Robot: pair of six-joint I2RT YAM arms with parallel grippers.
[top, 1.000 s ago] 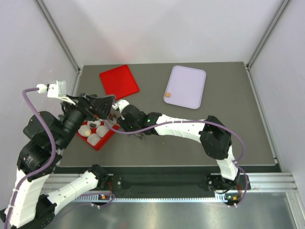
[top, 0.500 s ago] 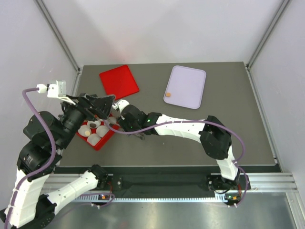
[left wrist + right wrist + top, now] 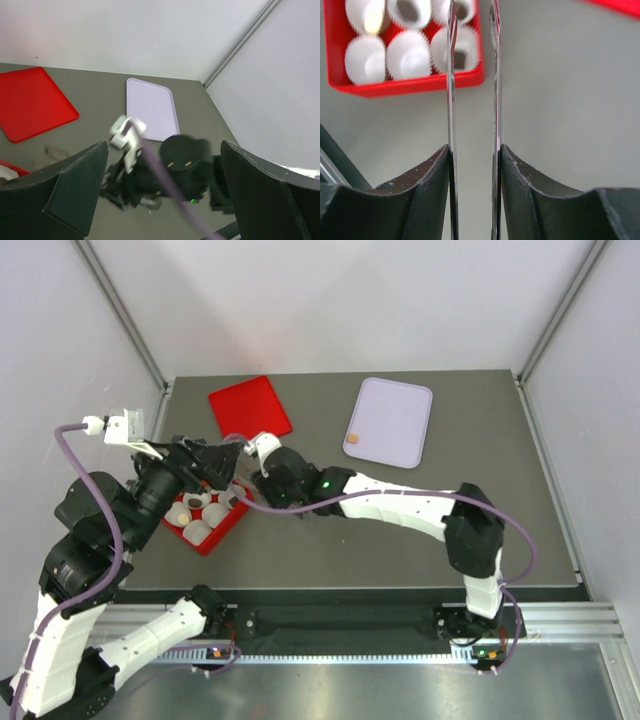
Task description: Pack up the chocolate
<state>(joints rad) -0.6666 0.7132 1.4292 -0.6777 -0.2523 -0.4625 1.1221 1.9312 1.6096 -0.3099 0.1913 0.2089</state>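
A red box (image 3: 405, 85) holds white paper cups. One cup holds a tan chocolate (image 3: 372, 20), and three others hold dark chocolates, one of them near the right wall (image 3: 460, 59). Two cups look empty. My right gripper (image 3: 472, 10) is slightly open and empty. It hovers over the table just off the box's right edge, as the top view (image 3: 248, 492) also shows. One tan chocolate (image 3: 352, 439) lies on the lavender tray (image 3: 395, 420). My left gripper (image 3: 162, 200) is wide open and empty, raised over the box's far side (image 3: 215, 462).
The flat red lid (image 3: 250, 408) lies at the back left, and it also shows in the left wrist view (image 3: 32, 102). The box (image 3: 205, 518) sits near the table's left edge, partly under my left arm. The right arm (image 3: 400, 510) stretches across the table's middle.
My right gripper has risen and moved a little toward the back. The left arm has shifted only slightly.
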